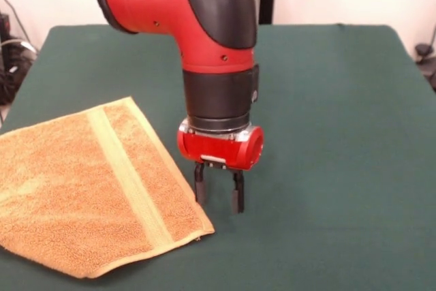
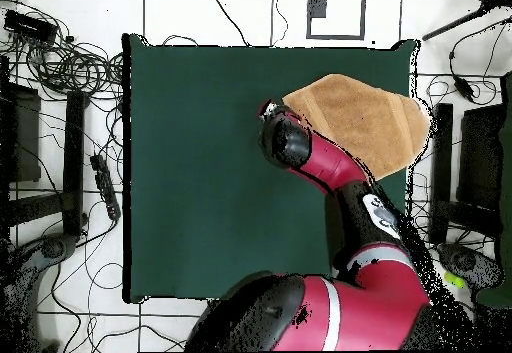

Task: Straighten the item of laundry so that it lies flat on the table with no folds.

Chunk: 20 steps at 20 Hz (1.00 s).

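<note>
Orange-tan towel (image 1: 82, 189) lies spread near the table's (image 1: 327, 134) front edge in the front view, reaching past its left edge, pale stripe (image 1: 129, 172) running along one side. Just beside the towel's right hem hangs the gripper (image 1: 219, 195), its two dark fingers (image 1: 200, 189) spread apart with nothing between them, tips close above the green cloth, clear of the towel.

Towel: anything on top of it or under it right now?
Nothing lies on the towel; the open pincer hangs beside its striped hem, over bare table. Around the towel only green cloth shows. Whatever is beneath it is covered, so cannot be seen.
</note>
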### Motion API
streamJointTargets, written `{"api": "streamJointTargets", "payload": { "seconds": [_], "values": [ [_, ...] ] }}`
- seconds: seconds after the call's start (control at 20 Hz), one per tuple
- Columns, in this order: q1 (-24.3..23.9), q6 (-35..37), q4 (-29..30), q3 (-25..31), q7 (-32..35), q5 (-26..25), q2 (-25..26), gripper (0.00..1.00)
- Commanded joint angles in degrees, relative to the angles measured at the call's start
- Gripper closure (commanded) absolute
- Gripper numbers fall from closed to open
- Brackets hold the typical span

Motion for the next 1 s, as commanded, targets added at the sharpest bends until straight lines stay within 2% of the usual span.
{"api": "streamJointTargets", "payload": {
  "seconds": [0.05,0.25,0.4,0.7,1.0],
  "values": [
    [2.1,12.5,2.0,1.0,13.1,5.5,-7.4,0.0],
    [1.8,17.9,1.7,1.0,13.6,6.9,-10.1,0.0],
    [1.2,15.0,3.2,1.9,12.8,6.8,-9.7,0.0],
    [-0.8,1.8,5.1,4.1,10.7,2.4,-3.3,0.0],
    [-2.0,0.3,5.1,4.7,8.0,0.5,-1.5,0.0]
  ]
}}
